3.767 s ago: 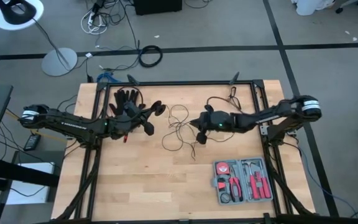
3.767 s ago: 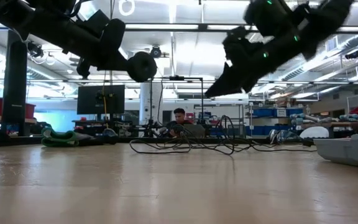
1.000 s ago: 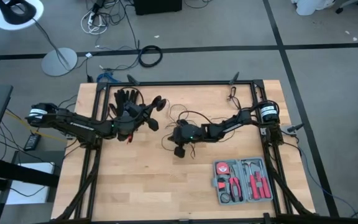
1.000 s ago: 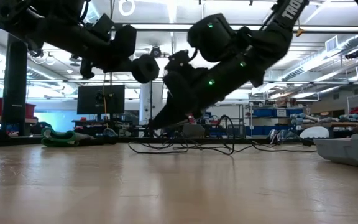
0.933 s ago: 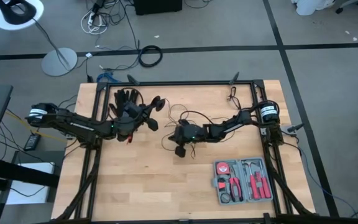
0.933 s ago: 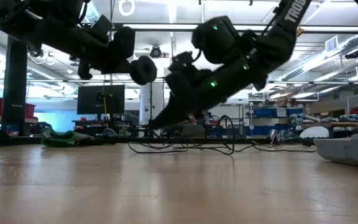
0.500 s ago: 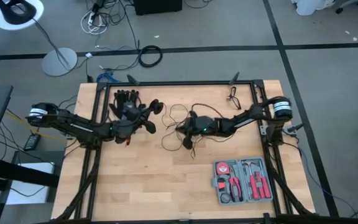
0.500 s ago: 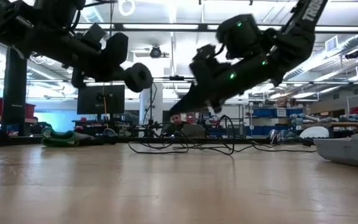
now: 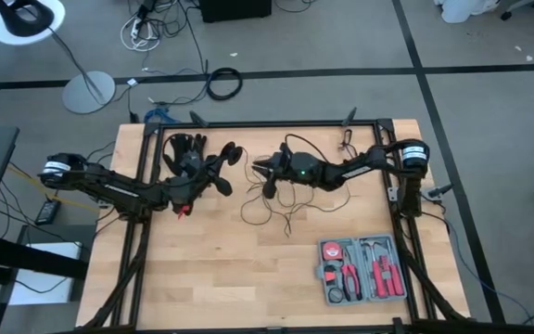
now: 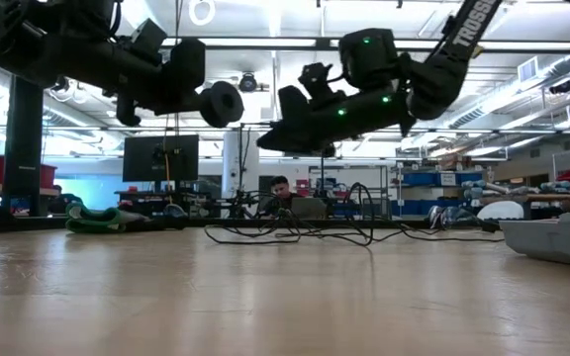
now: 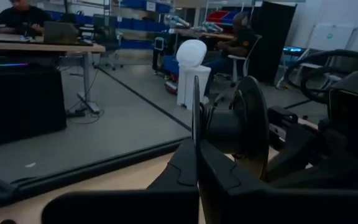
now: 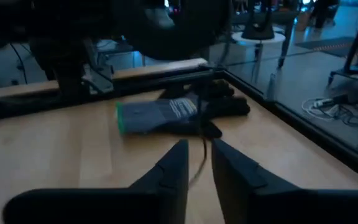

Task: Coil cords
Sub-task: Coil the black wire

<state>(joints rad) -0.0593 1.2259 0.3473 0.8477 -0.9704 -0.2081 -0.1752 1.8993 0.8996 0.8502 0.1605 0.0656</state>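
Now the left pincer (image 9: 213,170) clamps the small round black disc (image 9: 229,155) upper centre-left, thin black wire (image 9: 265,209) sprawling mid-desk, so the slightly parted right pincer (image 9: 260,167) should feed even loops.

I see a pale wood table (image 9: 211,269) with matt grain; thin matt black wire (image 9: 265,206); matt plastic disc (image 11: 248,127); dark cloth glove (image 12: 179,111) with green cuff; grey plastic tool tray (image 9: 362,270)

Thin black cord (image 9: 265,206) on pale wood table (image 9: 211,269); black glove (image 12: 179,112) with green cuff; grey tool tray (image 9: 363,269), red-handled tools.
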